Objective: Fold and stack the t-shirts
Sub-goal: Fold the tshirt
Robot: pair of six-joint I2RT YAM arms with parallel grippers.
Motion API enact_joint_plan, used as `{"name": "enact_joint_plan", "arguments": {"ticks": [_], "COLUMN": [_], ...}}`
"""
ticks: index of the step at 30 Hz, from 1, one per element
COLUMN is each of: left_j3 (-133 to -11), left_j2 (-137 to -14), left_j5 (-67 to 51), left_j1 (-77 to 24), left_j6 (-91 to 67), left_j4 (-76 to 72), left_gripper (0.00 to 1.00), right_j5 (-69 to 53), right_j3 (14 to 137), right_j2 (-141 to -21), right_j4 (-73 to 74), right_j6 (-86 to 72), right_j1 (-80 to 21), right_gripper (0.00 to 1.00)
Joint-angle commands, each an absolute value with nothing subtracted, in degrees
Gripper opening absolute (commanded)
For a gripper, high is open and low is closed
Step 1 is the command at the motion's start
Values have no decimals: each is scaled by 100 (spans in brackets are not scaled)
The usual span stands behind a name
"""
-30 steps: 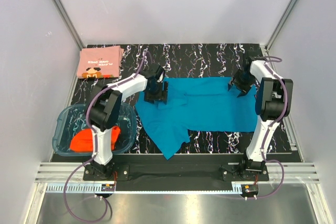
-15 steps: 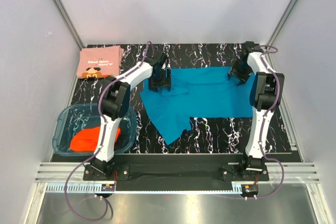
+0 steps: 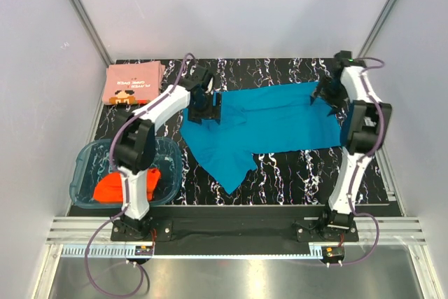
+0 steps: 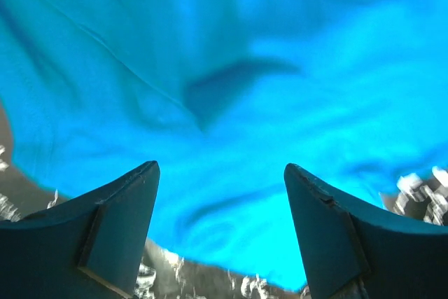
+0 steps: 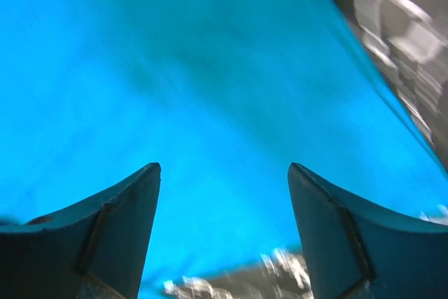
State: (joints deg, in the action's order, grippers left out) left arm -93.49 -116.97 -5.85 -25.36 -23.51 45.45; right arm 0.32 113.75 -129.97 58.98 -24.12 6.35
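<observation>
Teal t-shirt, pink t-shirt, orange t-shirt (in tub): three

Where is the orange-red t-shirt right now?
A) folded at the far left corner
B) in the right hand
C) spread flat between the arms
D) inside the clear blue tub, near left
D: the orange-red t-shirt lies bunched in the tub; the teal t-shirt is the spread one and the pink t-shirt the folded one.

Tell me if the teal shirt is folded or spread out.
Spread out. The teal shirt lies stretched across the table, wrinkled, one end trailing toward the near edge, unlike the compactly folded pink shirt.
</observation>
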Motion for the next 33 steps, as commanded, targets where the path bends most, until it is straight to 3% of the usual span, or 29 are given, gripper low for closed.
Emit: {"name": "enact_joint_plan", "arguments": {"ticks": [1, 7, 11, 14, 24, 33], "left_j3": [-9431, -8641, -7745, -7068, -6557, -6232], "left_j2": [-10698, -10152, -9686, -9335, -8649, -8358], "left_j5": [-641, -1309, -1643, -1811, -1363, -977], "left_j1": [-2654, -2874, -3224, -3575, -4131, -4649], "left_j6": [-1881, -1732, -1608, -1635, -1450, -1468], "left_j4": [4623, 4386, 4193, 3973, 4209, 4298], "left_gripper": [79, 73, 62, 58, 58, 60], "right_j5": [-200, -378, -492, -650, -993, -993], "right_j3": [10804, 9116, 8106, 7805, 7234, 6952], "right_j2": [-11656, -10803, -10398, -10362, -10740, -10898], "right_j4": [6091, 5565, 5028, 4606, 3956, 3604], "right_j6": [-2601, -2769, -2681, -2654, -2593, -2733], "right_j1": [1342, 2082, 2670, 2882, 3050, 3102], "right_gripper": [82, 75, 57, 55, 53, 43]}}
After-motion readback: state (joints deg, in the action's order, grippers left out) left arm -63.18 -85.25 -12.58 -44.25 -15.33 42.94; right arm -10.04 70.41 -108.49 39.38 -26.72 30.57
